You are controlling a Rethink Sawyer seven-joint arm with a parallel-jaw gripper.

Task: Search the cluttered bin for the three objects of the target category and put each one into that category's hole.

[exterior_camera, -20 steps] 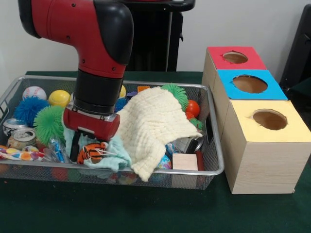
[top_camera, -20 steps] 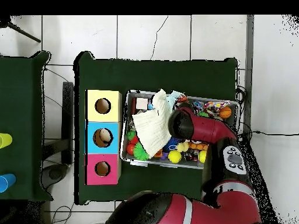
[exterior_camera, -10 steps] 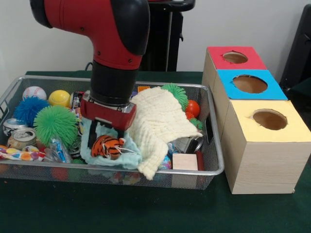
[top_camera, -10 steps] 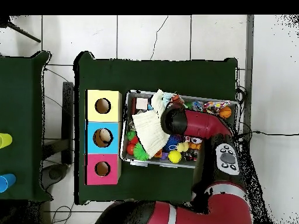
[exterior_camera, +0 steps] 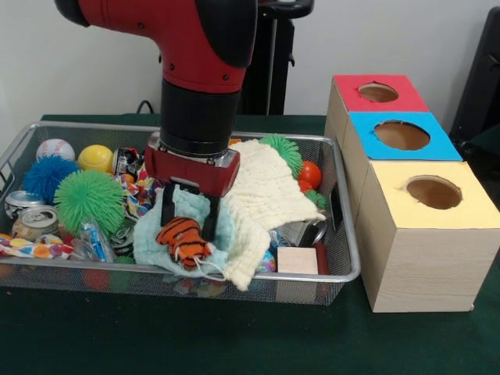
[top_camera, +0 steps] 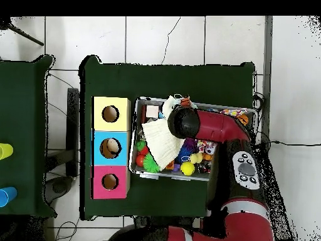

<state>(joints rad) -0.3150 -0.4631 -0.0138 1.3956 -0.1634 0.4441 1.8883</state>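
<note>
- The gripper point(exterior_camera: 188, 212) has its two black fingers point(exterior_camera: 167, 209) open around a tiger toy point(exterior_camera: 181, 238), orange with black stripes, low centre of the front view; the toy lies between the tips, on a pale blue cloth point(exterior_camera: 160, 238).
- The blue cloth is bunched up by the toy; whether it is caught between the fingers I cannot tell.
- Just right of the gripper a cream cloth point(exterior_camera: 262, 195) drapes over the bin's middle, hiding what lies under it.
- The wire bin point(exterior_camera: 344, 234) also holds a green spiky ball point(exterior_camera: 88, 199), a blue spiky ball point(exterior_camera: 45, 176), a baseball point(exterior_camera: 55, 148), a yellow ball point(exterior_camera: 95, 158) and cans point(exterior_camera: 35, 223) at the left of the frame.
- At the right stand three boxes with holes: red point(exterior_camera: 378, 93), blue point(exterior_camera: 401, 135), yellow point(exterior_camera: 433, 192).
- In the overhead view something pale seems to sit inside the blue hole point(top_camera: 110, 147), so one object may already be placed; the other two holes look empty.
- Judged from this, one object is between the fingers but not yet held; at least one more must be found.
- Compared with a second ago, the arm has moved right in the front view and risen, and the toy has shifted right but still lies on the cloth.
</note>
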